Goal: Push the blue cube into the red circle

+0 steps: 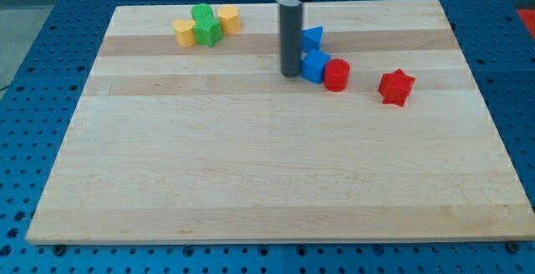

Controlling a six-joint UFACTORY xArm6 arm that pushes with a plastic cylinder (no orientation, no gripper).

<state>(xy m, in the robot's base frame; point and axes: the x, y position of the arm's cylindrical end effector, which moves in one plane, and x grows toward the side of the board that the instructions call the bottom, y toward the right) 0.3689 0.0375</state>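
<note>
Blue cube [313,66] sits in the upper middle of the wooden surface [267,174], and its right face appears to touch the red circle [336,75], a short red cylinder lying just to its right and slightly lower in the view. My tip [290,74] stands immediately at the cube's left side, touching it or very nearly so; I cannot tell which. The end effector is a plain dark rod with no jaws, so it opens on nothing and holds nothing; it can only shove.

Governing relation: the cube lies to the view's right of my tip, and the red circle lies further along nearly the same line, dipping a little toward the view's bottom. I judge the task close to complete, with only a short push rightward and slightly downward needed to seat the cube firmly against the cylinder.

Other items noted: a second blue block [313,38], wedge-like in shape, sits just above the cube and may be touching it; a push could drag it along. A red star-shaped block [396,87] lies apart to the right, beyond the cylinder. Near the top left, two green blocks [205,25] and two yellow blocks [206,26] cluster together, well clear of the line of travel.
</note>
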